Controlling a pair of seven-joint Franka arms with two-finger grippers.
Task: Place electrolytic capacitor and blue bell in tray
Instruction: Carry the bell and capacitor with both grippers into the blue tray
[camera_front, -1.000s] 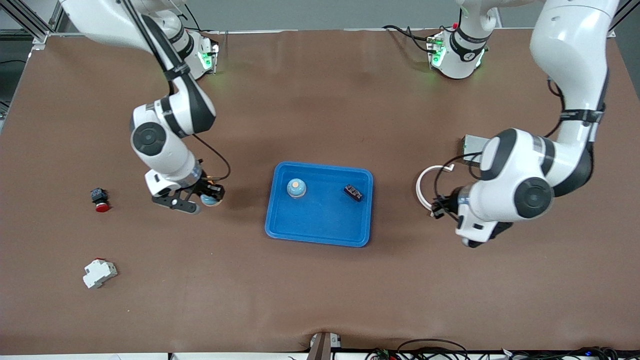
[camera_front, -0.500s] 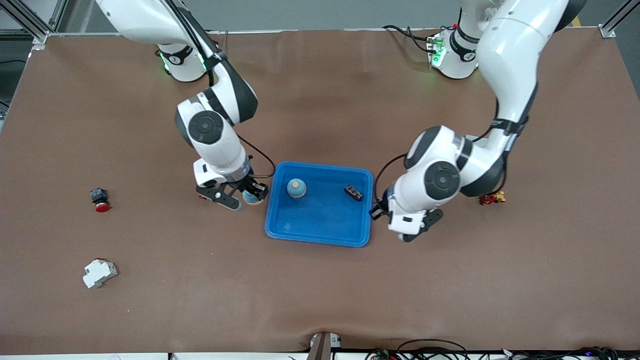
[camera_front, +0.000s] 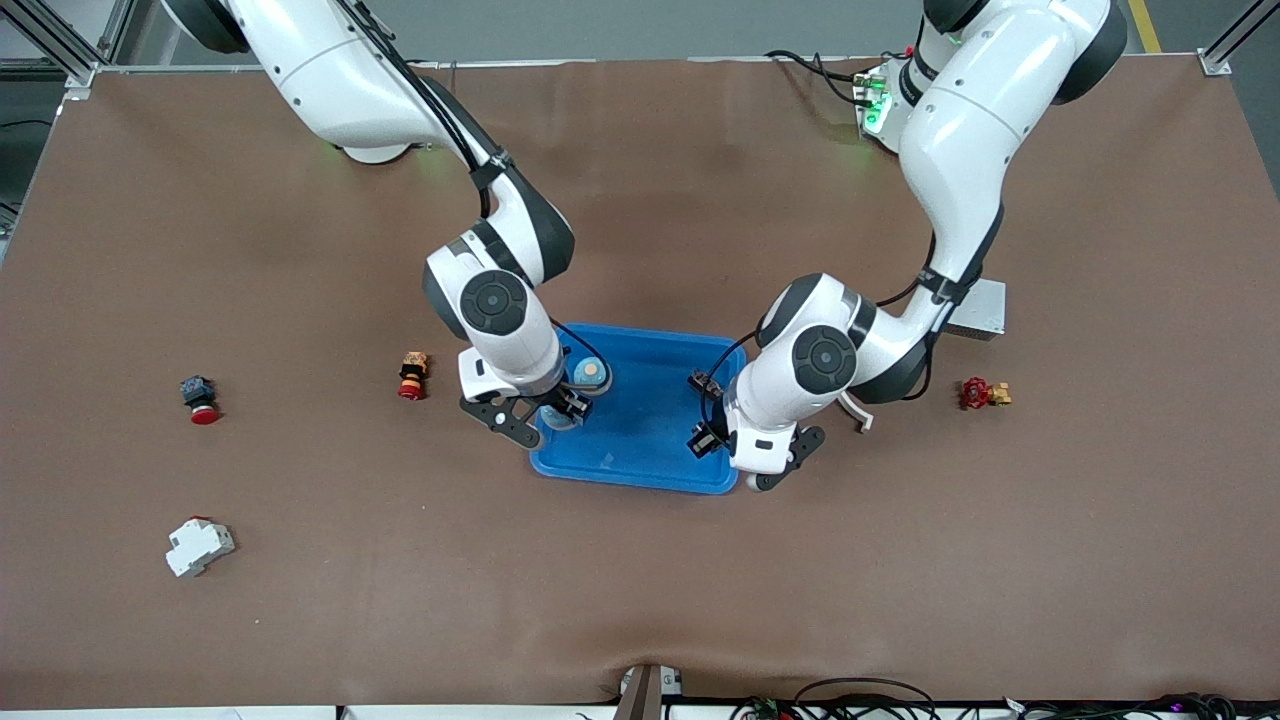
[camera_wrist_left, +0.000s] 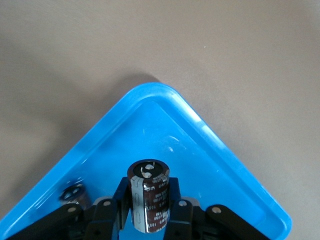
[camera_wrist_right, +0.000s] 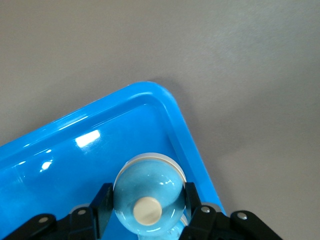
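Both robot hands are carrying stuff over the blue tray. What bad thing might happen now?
The right gripper holds the blue bell close above the tray rim at a corner; let go there, it might tip out. The left gripper holds the capacitor on its side over another corner, so it could roll. A second bell lies beside the right gripper and might get bumped.

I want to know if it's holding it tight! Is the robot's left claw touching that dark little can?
Touching. In the left wrist view, the left gripper has a finger pressed against each side of the electrolytic capacitor, which hangs over the tray.
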